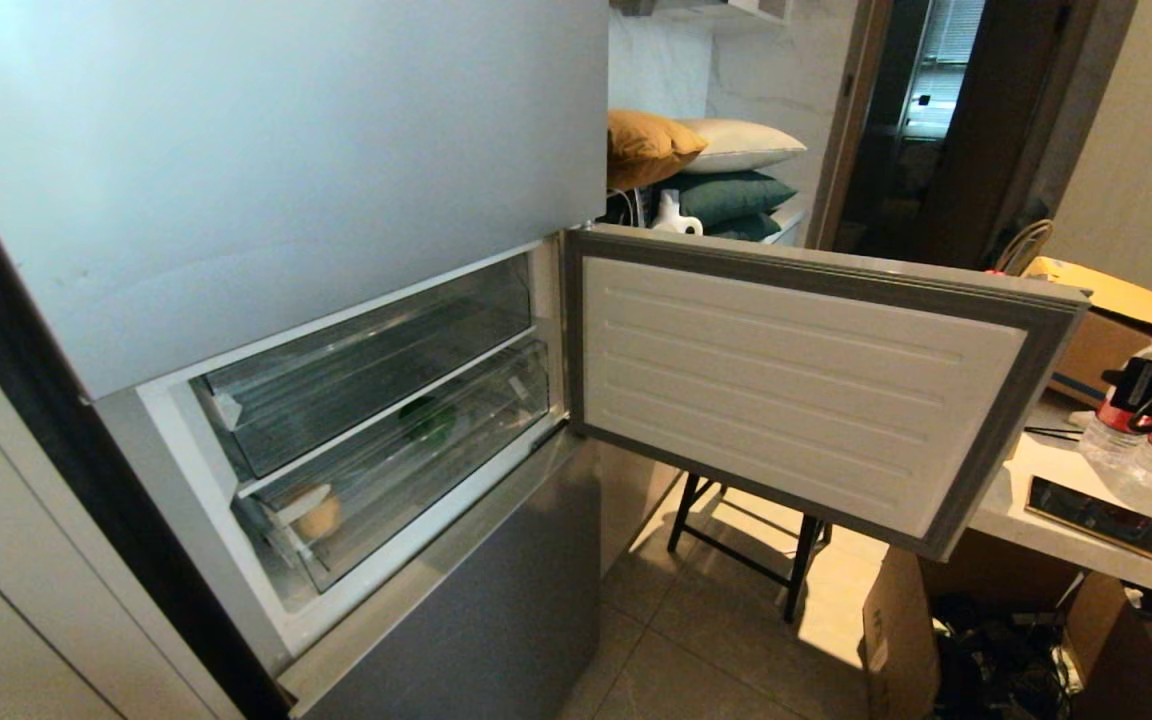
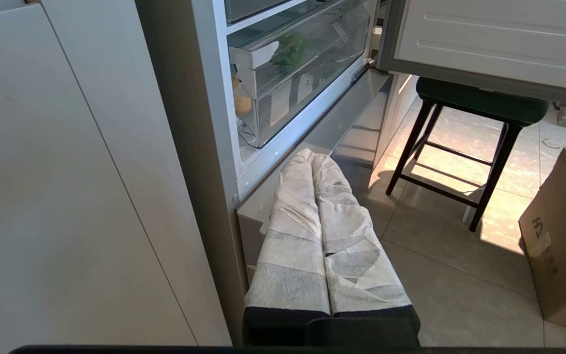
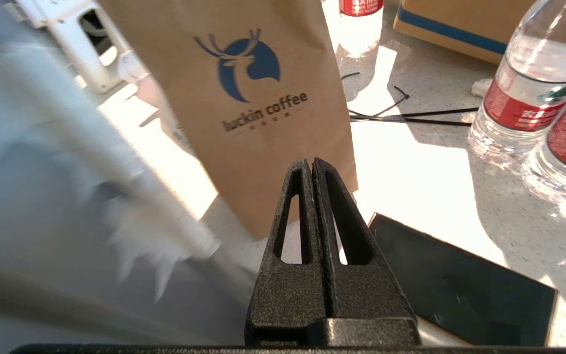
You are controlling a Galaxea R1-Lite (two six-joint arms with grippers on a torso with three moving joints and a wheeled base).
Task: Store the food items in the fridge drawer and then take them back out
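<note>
Nearest the head camera stands the silver-grey fridge (image 1: 266,180), its middle door (image 1: 796,385) swung wide to the right, and behind the lower clear front sits the fridge drawer (image 1: 406,450), pushed in. Both foods are inside it: one potato (image 1: 319,516) at the left end and one green pepper (image 1: 428,418) further right, well apart from each other. The storing half of the task therefore looks done, and the step in hand is judged to be the start of taking the food back out. One upper bin (image 1: 376,350) above the drawer appears to hold nothing. The left hand (image 2: 312,160), its cloth-wrapped fingers pressed together and holding nothing, hangs low in front of the fridge's bottom section, below the drawer and apart from it. A single dark stool (image 2: 479,105) stands under the open door. Far to the right, the right hand (image 3: 311,164) is also closed and empty, over the white surface (image 3: 410,172) near one brown paper bag (image 3: 263,113), one dark phone (image 3: 455,290) and three water bottles (image 3: 523,83). The next move probably calls for a hand to come to the drawer front, spread its fingers, and draw the drawer out before either food can be reached.
</note>
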